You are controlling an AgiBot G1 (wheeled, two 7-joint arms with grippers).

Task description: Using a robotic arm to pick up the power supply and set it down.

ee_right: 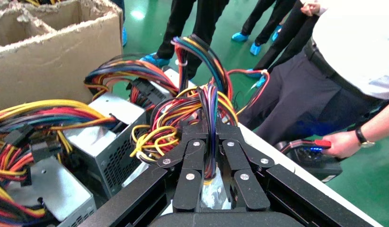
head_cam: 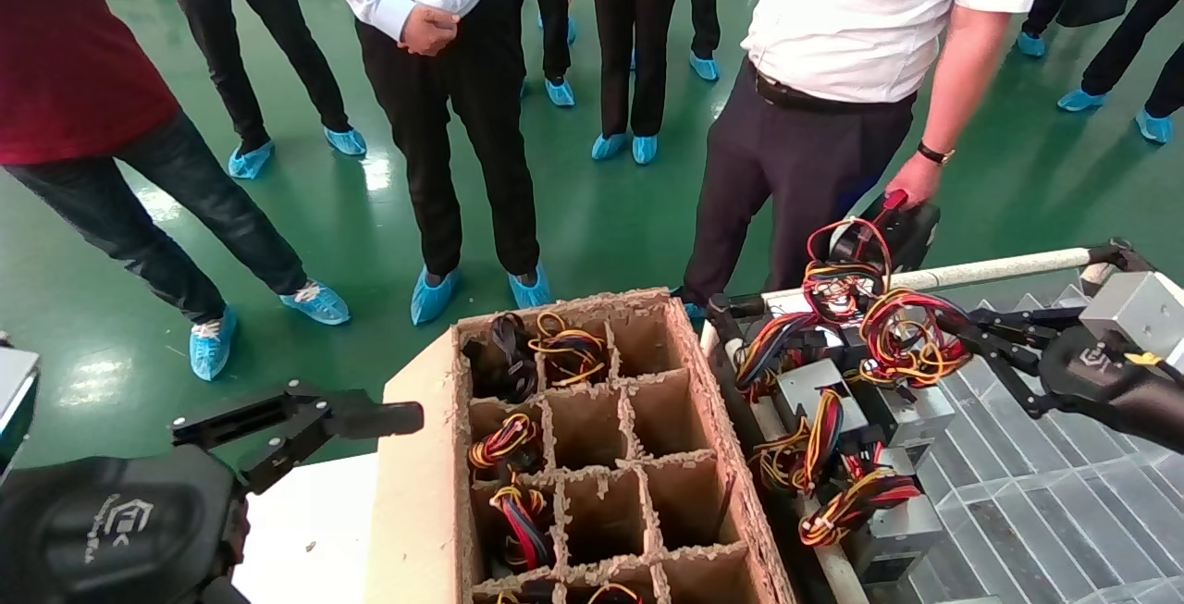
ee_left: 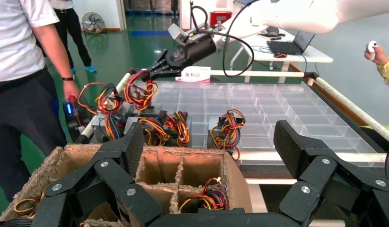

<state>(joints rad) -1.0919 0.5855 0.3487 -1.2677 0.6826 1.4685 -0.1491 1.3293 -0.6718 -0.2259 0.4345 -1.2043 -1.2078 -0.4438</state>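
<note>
Right claw [ee_right: 209,142] pinched on power supply wire bundle [head_cam: 902,331] at right of frame, left claw [head_cam: 305,424] spread, parked lower left beside cardboard crate [head_cam: 421,493].

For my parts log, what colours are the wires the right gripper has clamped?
Red, yellow, black wire bundle; right wrist view.

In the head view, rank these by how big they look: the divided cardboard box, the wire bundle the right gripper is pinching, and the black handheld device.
1. cardboard box, by far the largest.
2. wire bundle pinched in the right gripper.
3. black handheld device, partly hidden behind wires, so this last ranking is unsure.
</note>
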